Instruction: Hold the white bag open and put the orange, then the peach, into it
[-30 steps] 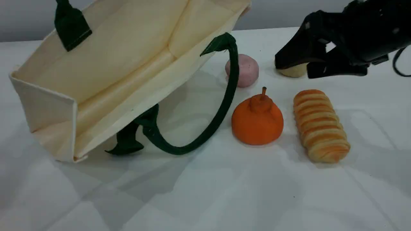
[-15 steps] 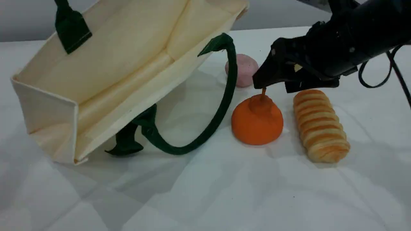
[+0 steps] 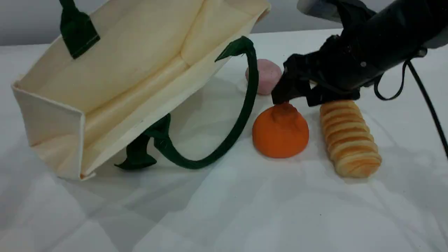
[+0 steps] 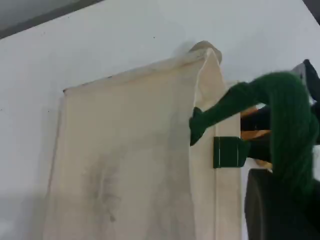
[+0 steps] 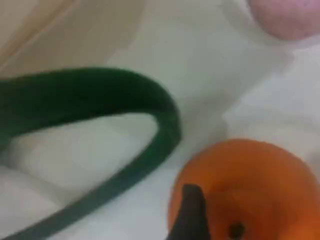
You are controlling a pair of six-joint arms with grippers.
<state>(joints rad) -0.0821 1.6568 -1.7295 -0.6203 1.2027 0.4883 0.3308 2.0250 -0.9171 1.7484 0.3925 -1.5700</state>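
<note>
The white bag (image 3: 115, 66) hangs tilted at the left, its mouth open toward the fruits and its lower edge on the table. In the left wrist view my left gripper (image 4: 285, 200) is shut on the bag's dark green rope handle (image 4: 287, 125). The other handle (image 3: 241, 115) loops down onto the table beside the orange (image 3: 280, 134). My right gripper (image 3: 295, 100) is open just above the orange's knob, one fingertip (image 5: 190, 215) over the orange (image 5: 250, 190). The pale pink peach (image 3: 268, 75) sits behind the orange, partly behind the handle.
A long orange-striped bread loaf (image 3: 350, 136) lies just right of the orange, under the right arm. The arm's black cable (image 3: 425, 94) hangs at the far right. The white table cloth (image 3: 224, 210) spreads across the front.
My right gripper has swung left and down from the back right to just above the orange, staying open. The bag and the left grip have barely shifted.
</note>
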